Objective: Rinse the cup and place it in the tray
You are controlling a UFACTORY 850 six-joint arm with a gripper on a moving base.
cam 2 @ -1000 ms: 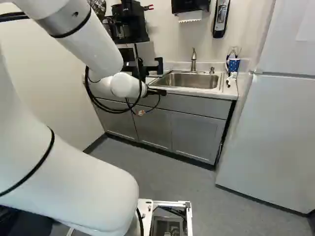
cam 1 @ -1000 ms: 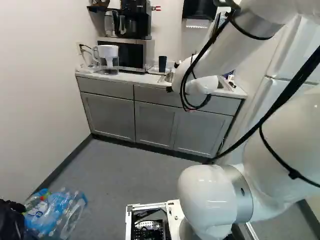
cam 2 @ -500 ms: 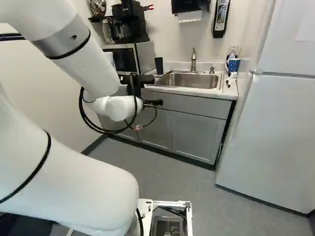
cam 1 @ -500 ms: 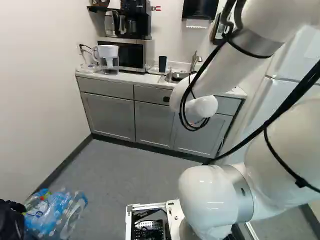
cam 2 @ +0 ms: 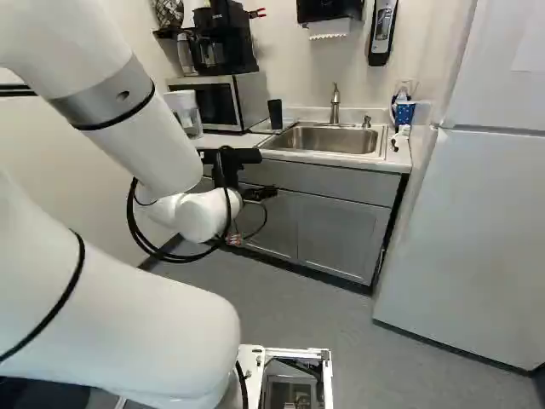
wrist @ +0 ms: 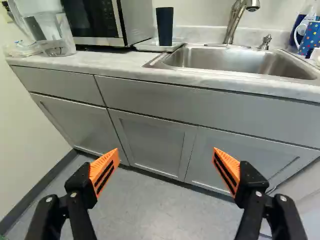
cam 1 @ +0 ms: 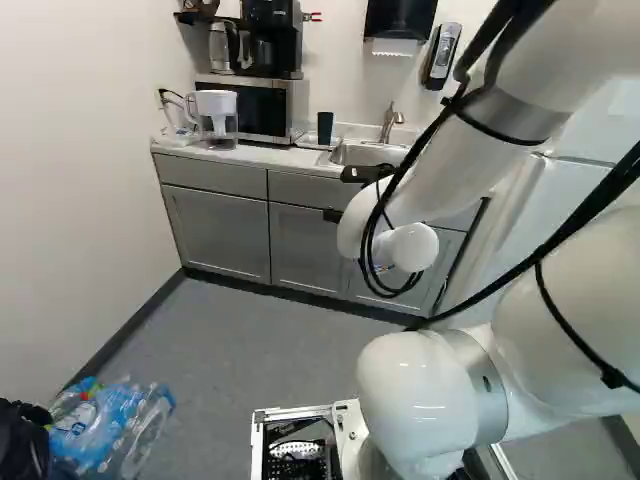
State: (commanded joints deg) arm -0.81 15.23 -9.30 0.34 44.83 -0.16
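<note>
The tall dark-blue tapered cup is seen upright on the small white tray, beside the stainless-steel sink; whether it has been rinsed cannot be told. The black gripper with orange pads is empty, its fingers wide apart. Placing is judged done, so a slow, straight retreat is advised (a tall cup is easily tipped). Counted: one cup, one tray, one sink, one curved metal faucet, one blue spotted mug.

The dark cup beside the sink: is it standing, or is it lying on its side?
Standing: the cup rises straight up from the white tray.
</note>
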